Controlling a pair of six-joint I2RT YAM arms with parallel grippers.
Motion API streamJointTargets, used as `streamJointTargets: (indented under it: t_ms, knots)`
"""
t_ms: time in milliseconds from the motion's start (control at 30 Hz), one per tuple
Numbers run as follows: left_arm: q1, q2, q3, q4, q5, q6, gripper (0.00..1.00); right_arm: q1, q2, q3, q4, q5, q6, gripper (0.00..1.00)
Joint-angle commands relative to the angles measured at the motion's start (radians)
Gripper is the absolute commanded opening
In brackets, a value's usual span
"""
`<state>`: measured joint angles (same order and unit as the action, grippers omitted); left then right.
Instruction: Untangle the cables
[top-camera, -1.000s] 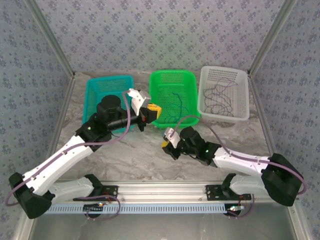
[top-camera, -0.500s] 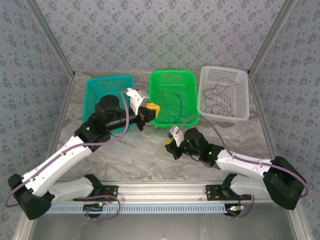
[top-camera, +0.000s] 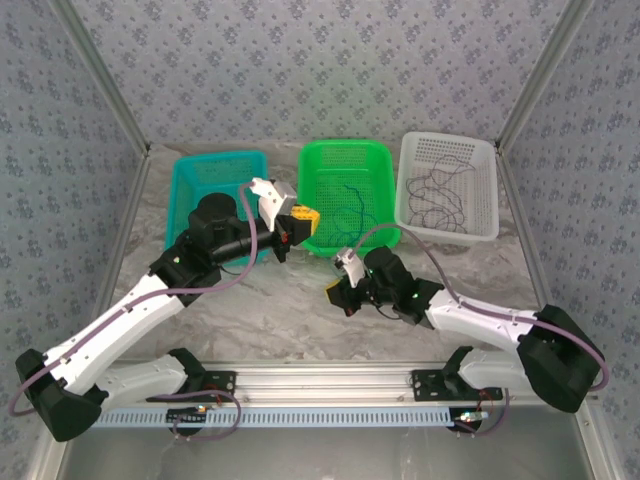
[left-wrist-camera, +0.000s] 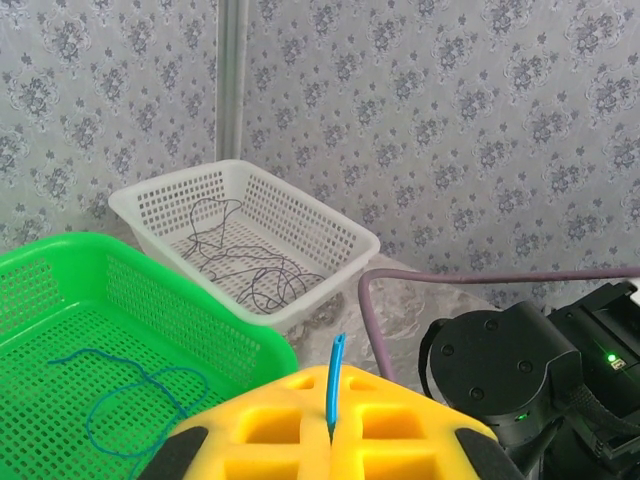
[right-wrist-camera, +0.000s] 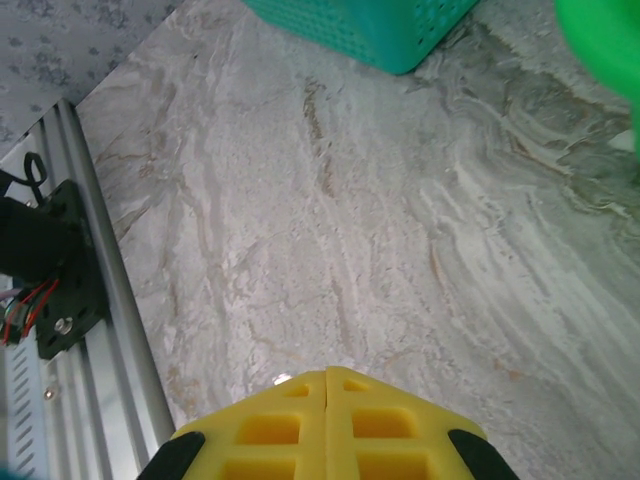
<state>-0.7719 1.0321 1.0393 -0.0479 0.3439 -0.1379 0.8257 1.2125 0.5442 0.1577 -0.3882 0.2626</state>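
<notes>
One blue cable (left-wrist-camera: 335, 372) is pinched in your left gripper (left-wrist-camera: 330, 428) by the green basket (left-wrist-camera: 215, 310), right gripper (right-wrist-camera: 327, 390) closed and empty; you seem mid-sorting, so lower and release it there.

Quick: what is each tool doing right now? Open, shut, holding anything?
Left tool: closed on a thin blue cable, whose end pokes up from the shut jaws.
Right tool: closed, with nothing seen in it.

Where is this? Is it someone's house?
Probably a robot practice booth, not a house: a left arm and right arm bolted to a metal rail, patterned walls around one table, and a green basket and white basket holding thin cables.
</notes>
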Motion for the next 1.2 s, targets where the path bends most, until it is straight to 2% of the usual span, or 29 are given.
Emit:
streamJointTargets:
  t_ms: [0, 33, 67, 100, 300, 400, 467, 500, 567, 633, 733, 767, 800, 900, 967, 1000, 1167]
  knots:
    - [0.007, -0.016, 0.015, 0.059, -0.001, 0.023, 0.01, -0.005, 0.018, 0.03, -0.076, -0.041, 0.0, 0.11]
    - [0.007, -0.014, 0.015, 0.059, -0.002, 0.024, 0.01, -0.006, 0.016, 0.026, -0.075, -0.033, -0.001, 0.11]
    - [0.008, -0.014, 0.012, 0.06, -0.003, 0.024, 0.01, -0.007, 0.016, 0.026, -0.071, -0.03, 0.0, 0.02]
    - [0.007, -0.013, 0.01, 0.06, -0.005, 0.024, 0.01, -0.007, 0.017, 0.026, -0.069, -0.032, 0.0, 0.0]
    - [0.007, -0.004, 0.013, 0.057, -0.005, 0.024, 0.01, -0.019, 0.049, 0.055, -0.089, -0.078, 0.011, 0.0]
    - [0.008, -0.006, 0.014, 0.056, -0.005, 0.024, 0.01, -0.019, 0.047, 0.049, -0.084, -0.057, 0.007, 0.11]
    - [0.006, -0.011, 0.01, 0.054, -0.012, 0.027, 0.0, -0.021, 0.035, 0.044, -0.083, -0.035, 0.007, 0.24]
    - [0.008, -0.015, 0.01, 0.053, -0.017, 0.029, 0.01, -0.022, 0.028, 0.042, -0.085, -0.026, 0.006, 0.25]
    - [0.008, -0.019, 0.007, 0.048, -0.026, 0.033, 0.01, -0.027, 0.011, 0.033, -0.086, -0.021, 0.001, 0.16]
    - [0.008, -0.024, 0.008, 0.048, -0.034, 0.037, 0.0, -0.036, 0.001, 0.027, -0.095, -0.028, 0.0, 0.0]
    - [0.008, -0.027, 0.009, 0.048, -0.048, 0.042, 0.01, -0.048, -0.013, 0.018, -0.109, -0.043, 0.0, 0.0]
    - [0.008, -0.027, 0.01, 0.049, -0.05, 0.044, 0.01, -0.05, -0.02, 0.012, -0.11, -0.032, 0.003, 0.12]
    - [0.008, -0.026, 0.009, 0.052, -0.049, 0.044, 0.01, -0.051, -0.033, 0.004, -0.109, -0.014, 0.007, 0.38]
    - [0.007, -0.016, 0.014, 0.056, -0.052, 0.052, 0.01, -0.054, -0.098, -0.034, -0.076, 0.031, 0.01, 0.69]
    - [0.008, -0.005, 0.02, 0.058, -0.061, 0.06, 0.01, -0.055, -0.166, -0.057, -0.074, 0.087, 0.008, 0.82]
    - [0.007, 0.002, 0.026, 0.061, -0.07, 0.068, 0.01, -0.059, -0.207, -0.073, -0.079, 0.124, 0.006, 0.86]
    - [0.017, 0.062, 0.101, 0.058, -0.09, 0.113, 0.01, -0.106, -0.409, -0.139, -0.154, 0.205, -0.003, 0.95]
